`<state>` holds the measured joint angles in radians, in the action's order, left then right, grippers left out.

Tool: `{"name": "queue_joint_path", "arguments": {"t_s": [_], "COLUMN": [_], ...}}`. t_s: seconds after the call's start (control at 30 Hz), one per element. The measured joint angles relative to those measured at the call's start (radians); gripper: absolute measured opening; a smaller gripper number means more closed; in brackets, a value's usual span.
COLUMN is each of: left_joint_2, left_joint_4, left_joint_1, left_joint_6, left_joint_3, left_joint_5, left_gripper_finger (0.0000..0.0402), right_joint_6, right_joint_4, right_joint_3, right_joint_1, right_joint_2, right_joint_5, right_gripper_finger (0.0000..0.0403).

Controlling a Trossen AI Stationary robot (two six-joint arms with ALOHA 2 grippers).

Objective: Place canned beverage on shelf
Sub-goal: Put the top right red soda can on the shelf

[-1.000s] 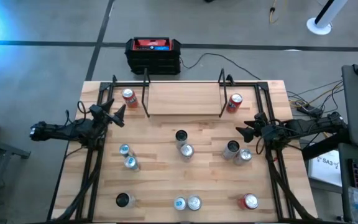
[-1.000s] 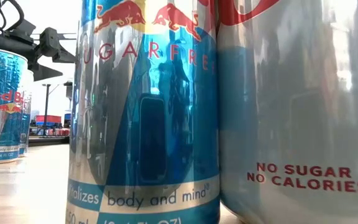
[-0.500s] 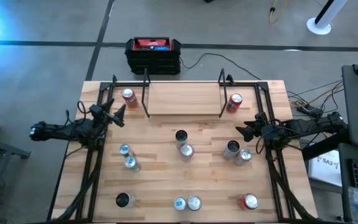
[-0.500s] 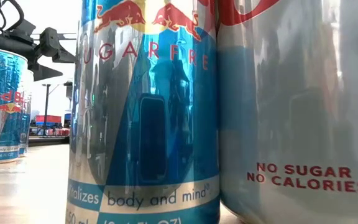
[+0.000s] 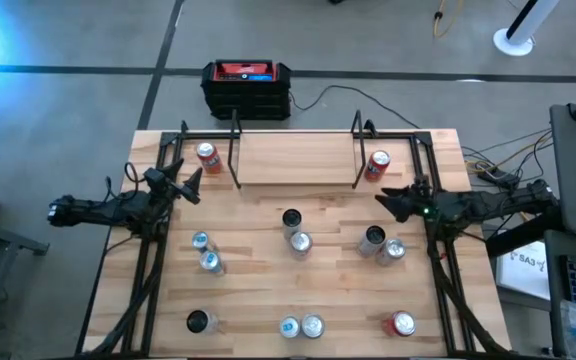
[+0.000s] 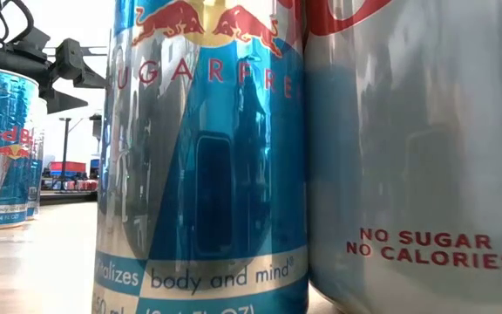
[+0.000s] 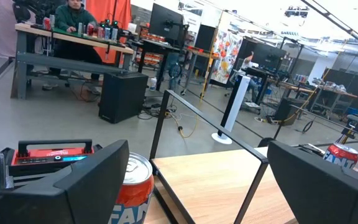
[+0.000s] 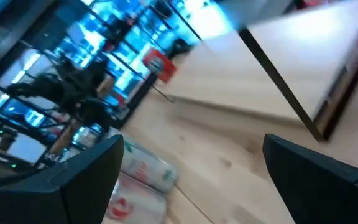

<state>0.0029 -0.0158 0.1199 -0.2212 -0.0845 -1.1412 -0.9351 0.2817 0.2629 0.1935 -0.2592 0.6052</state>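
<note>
The shelf (image 5: 296, 158), a low rack with a light wood board and thin black posts, stands at the table's far middle. One red can (image 5: 206, 155) stands by its left end and another (image 5: 377, 165) by its right end. More cans stand upright across the table, among them a dark-topped one (image 5: 291, 219) and a silver one (image 5: 300, 242) in the middle. My left gripper (image 5: 194, 186) hovers open at the left, pointing at the left red can (image 7: 132, 186). My right gripper (image 5: 386, 203) hovers open at the right, near the right red can, with nothing between its fingers (image 8: 73, 180).
A black box with a red top (image 5: 247, 86) sits on the floor beyond the table. A blue can (image 6: 203, 157) and a silver can (image 6: 417, 157) at the near edge fill the low view. Black frame rails (image 5: 144, 270) run along both table sides.
My right gripper has risen a little, tipped upward and swung slightly toward the shelf's right end. It stays open.
</note>
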Motion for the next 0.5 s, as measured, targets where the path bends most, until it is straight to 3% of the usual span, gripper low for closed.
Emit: {"name": "queue_joint_path", "arguments": {"t_s": [0.1,0.27,0.5], "left_joint_2": [0.000,0.000,0.000], "left_joint_4": [0.000,0.000,0.000], "left_joint_1": [0.000,0.000,0.000], "left_joint_6": [0.000,0.000,0.000], "left_joint_3": [0.000,0.000,0.000], "left_joint_5": [0.000,0.000,0.000], "left_gripper_finger": [0.0368,0.0368,0.0368], "right_joint_6": [0.017,-0.002,-0.218], "right_joint_4": [0.047,0.280,0.713], "right_joint_3": [0.065,0.248,0.553], "right_joint_1": [0.000,-0.001,-0.006], "right_joint_2": [-0.020,-0.112,-0.315], "right_joint_5": [0.041,0.088,0.093], "right_gripper_finger": [0.0370,0.0370,0.0370]}}
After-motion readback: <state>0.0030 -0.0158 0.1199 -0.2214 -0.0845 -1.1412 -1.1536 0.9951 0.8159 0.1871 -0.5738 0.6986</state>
